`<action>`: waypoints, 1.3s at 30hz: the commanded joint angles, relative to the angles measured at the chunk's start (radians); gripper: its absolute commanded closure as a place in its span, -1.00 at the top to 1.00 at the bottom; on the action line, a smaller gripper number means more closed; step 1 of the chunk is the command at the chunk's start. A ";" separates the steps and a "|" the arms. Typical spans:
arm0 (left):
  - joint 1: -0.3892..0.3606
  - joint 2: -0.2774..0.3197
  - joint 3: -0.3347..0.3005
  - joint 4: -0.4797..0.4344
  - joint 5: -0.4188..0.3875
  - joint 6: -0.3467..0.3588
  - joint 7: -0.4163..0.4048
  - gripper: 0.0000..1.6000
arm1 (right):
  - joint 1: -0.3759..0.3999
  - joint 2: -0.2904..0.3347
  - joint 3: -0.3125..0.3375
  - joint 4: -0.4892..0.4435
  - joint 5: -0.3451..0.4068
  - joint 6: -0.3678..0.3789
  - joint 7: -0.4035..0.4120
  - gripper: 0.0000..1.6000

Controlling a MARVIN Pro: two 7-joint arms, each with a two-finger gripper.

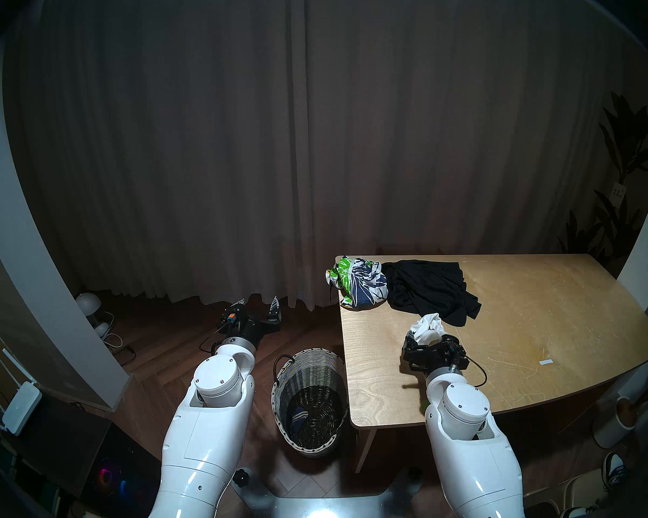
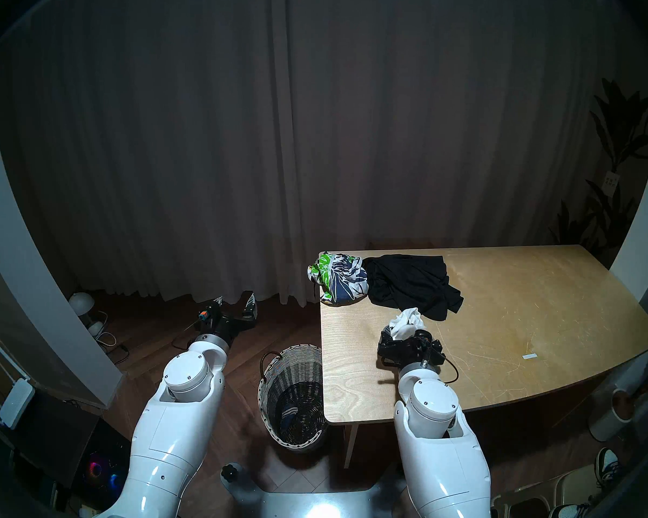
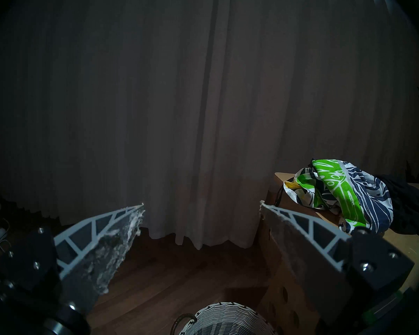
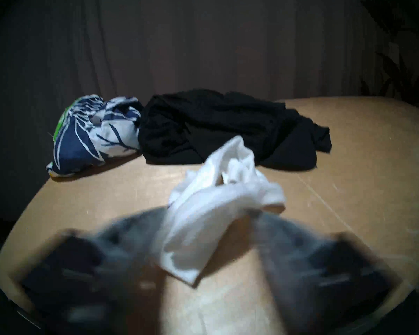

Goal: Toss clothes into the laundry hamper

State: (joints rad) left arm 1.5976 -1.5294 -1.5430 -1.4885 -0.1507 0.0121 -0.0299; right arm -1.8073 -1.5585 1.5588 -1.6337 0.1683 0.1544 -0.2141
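White and crumpled, the small garment point(image 4: 224, 201) lay on the worktop point(image 1: 539, 319), between the spread fingers of the right end effector point(image 1: 425, 343), not yet gripped. At its 11 o'clock sat the leaf-print garment point(image 1: 358, 281), touching the black garment point(image 1: 431, 289). The left end effector point(image 3: 201, 206) hung released and empty above the floor to the left of the wicker hamper point(image 1: 311, 360) in which a striped sock point(image 1: 299, 418) lay. Being light, limp cloth, it would likely pinch best at its bunched middle

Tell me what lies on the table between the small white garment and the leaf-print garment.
Nothing: in the right wrist view, bare table separates the small white garment from the leaf-print garment. The head view shows the same gap.
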 commanded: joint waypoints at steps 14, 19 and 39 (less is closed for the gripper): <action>-0.015 0.007 0.009 -0.022 0.001 -0.004 -0.003 1.00 | -0.007 0.021 -0.198 -0.153 0.026 -0.065 0.087 -1.00; -0.015 0.008 0.010 -0.020 0.001 -0.005 -0.003 1.00 | 0.045 0.048 -0.287 -0.219 0.031 -0.080 0.133 -1.00; -0.015 0.012 0.013 -0.021 -0.001 -0.005 -0.002 1.00 | 0.256 0.035 -0.482 -0.178 -0.047 -0.040 0.135 -1.00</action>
State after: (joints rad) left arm 1.5974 -1.5172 -1.5276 -1.4893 -0.1508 0.0124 -0.0326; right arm -1.6469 -1.5015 1.1223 -1.8362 0.1492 0.1073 -0.0628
